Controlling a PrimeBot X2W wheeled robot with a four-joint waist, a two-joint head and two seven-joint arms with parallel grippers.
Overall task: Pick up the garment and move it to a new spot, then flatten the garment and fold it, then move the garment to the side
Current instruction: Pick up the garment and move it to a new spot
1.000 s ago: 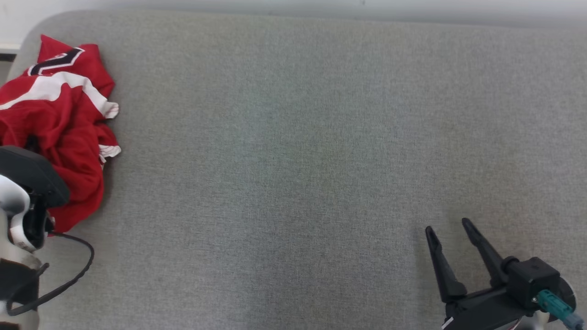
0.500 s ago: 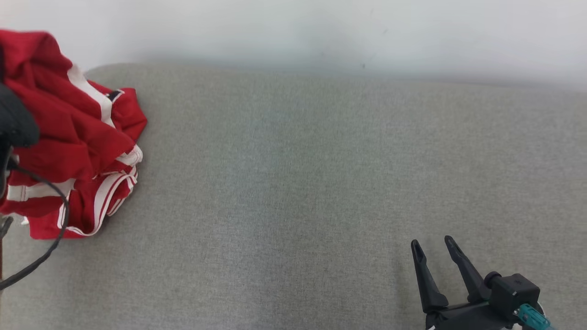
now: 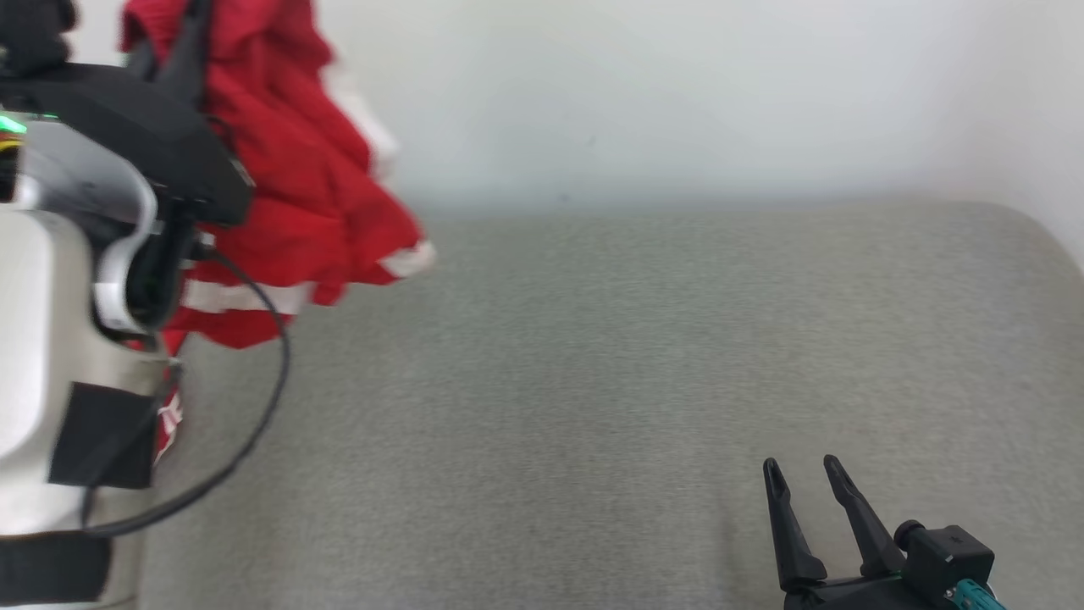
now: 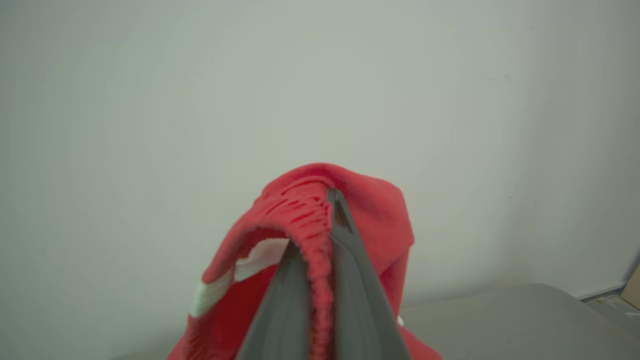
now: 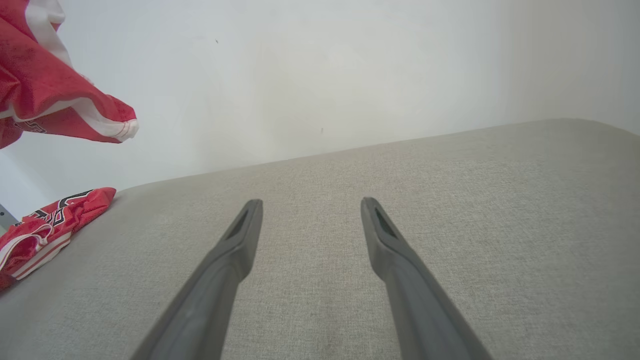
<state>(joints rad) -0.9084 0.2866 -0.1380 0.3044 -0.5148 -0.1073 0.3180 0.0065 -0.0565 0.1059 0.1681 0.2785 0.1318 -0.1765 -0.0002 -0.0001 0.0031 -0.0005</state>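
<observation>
My left tool [image 4: 327, 210], pinching the shirt [image 3: 313, 203], had hoisted it off the worktop [image 3: 593, 381]; it hung beneath. And my right tool [image 3: 799, 464] stayed wide, empty. Move underway, I judged.

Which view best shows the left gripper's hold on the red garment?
Left wrist view: the left gripper is shut on a fold of the garment, close up. Head view shows it blurred, hanging beside the arm. Right wrist view catches its hem in the air.
</observation>
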